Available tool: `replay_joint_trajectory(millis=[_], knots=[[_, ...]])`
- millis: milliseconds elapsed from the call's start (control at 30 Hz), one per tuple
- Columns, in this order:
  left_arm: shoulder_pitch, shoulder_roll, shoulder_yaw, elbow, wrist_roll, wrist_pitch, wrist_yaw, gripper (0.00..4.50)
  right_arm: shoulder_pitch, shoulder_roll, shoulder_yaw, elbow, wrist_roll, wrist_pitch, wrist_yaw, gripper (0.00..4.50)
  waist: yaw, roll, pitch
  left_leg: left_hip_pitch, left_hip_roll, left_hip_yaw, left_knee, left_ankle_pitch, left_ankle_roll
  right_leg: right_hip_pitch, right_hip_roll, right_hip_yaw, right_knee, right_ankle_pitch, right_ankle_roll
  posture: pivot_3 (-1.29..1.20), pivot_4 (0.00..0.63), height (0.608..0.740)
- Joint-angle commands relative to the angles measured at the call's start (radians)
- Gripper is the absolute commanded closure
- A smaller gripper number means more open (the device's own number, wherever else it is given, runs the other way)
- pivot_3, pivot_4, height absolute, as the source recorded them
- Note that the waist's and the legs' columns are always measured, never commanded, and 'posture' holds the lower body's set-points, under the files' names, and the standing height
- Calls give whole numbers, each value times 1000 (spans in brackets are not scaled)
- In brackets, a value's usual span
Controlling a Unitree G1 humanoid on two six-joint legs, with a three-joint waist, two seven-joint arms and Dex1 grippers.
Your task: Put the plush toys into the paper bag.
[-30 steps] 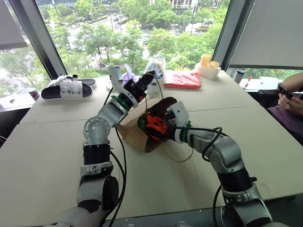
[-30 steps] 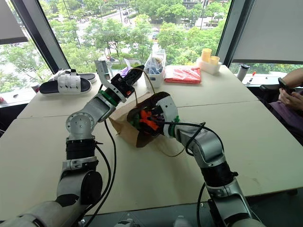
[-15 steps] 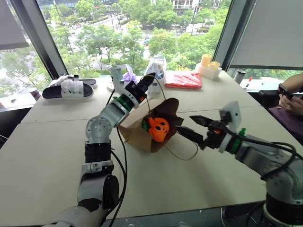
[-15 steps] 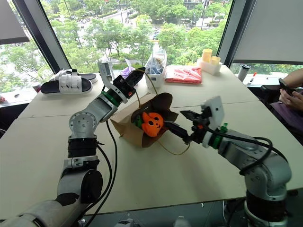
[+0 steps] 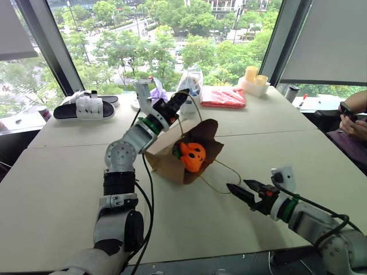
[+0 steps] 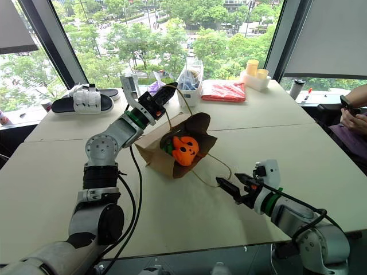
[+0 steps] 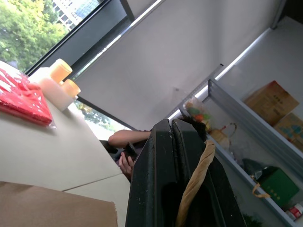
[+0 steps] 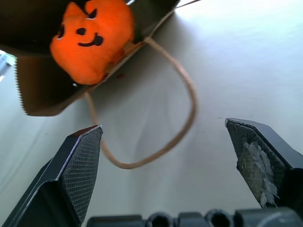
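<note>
Sitting in one paper bag (image 5: 172, 163): two plush toys (image 5: 191, 156).

A pair of black-and-white sandals (image 5: 86, 106) lies at the table's (image 5: 69, 189) far left edge. A red packet (image 5: 222, 97) rests by the window, with yellow cups (image 5: 252, 74) just beyond it. A clear plastic bag (image 5: 189, 81) stands beside a purple pouch (image 5: 156, 92). A person's hand (image 5: 355, 125) holds a phone (image 5: 346, 110) at the right.
</note>
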Motion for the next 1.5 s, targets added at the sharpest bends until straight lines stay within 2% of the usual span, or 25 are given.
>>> replay_joint_trajectory(millis=[33,100,267,400,567,733,967,1200,1300,1467,1500], knots=[[-31,18,-5,-41,2,-8,-8,4500,18,57,0,34,7,-54,-32,755,0,0,0,0,0,0,0,0,0,0,0,0,0,0,0,0,150,740],[-29,20,-6,-43,2,-7,-7,4500,14,81,-15,25,47,-59,-35,1680,0,0,0,0,0,0,0,0,0,0,0,0,0,0,0,0,150,740],[-28,29,-9,-46,4,-5,-9,4500,12,79,-33,-4,121,-38,-53,4347,2,0,0,0,0,0,0,0,0,0,0,0,0,0,0,0,150,740],[-27,48,-17,-53,12,4,-28,4500,-18,48,-91,-52,277,-1,-78,4433,2,0,0,0,0,0,0,0,0,0,0,0,0,0,0,0,150,740],[-56,106,-31,-29,26,3,-96,4500,-123,-33,-185,-87,625,-16,-132,4433,1,0,0,0,0,-1,0,0,0,0,0,0,0,0,0,0,150,740],[-84,151,-51,83,112,-71,-181,4500,-249,-90,-172,-37,819,-75,-261,4433,0,0,0,0,0,0,0,0,0,0,0,0,0,0,0,0,150,740],[-100,156,-88,173,198,-112,-252,4500,-328,-135,-122,31,855,-120,-306,4433,2,0,0,0,0,-1,0,0,1,0,0,-1,0,0,0,0,150,740],[-109,144,-71,217,221,-131,-256,4500,-371,-121,-89,54,848,-175,-312,4433,0,0,0,0,0,0,0,0,1,0,0,0,0,0,0,0,150,740],[-129,141,-45,226,197,-118,-255,3175,-392,-117,-86,58,871,-196,-321,3118,-1,0,0,0,0,-1,0,0,1,0,0,0,0,0,0,0,150,740],[-123,162,-43,244,210,-98,-279,618,-392,-122,-52,54,842,-203,-319,554,-2,0,0,0,0,-1,0,0,1,0,0,0,0,0,0,0,150,740],[-114,179,-48,246,219,-95,-295,263,-386,-120,-46,50,836,-205,-318,142,-3,0,0,0,0,-1,0,0,1,0,0,0,0,0,0,0,150,740]])
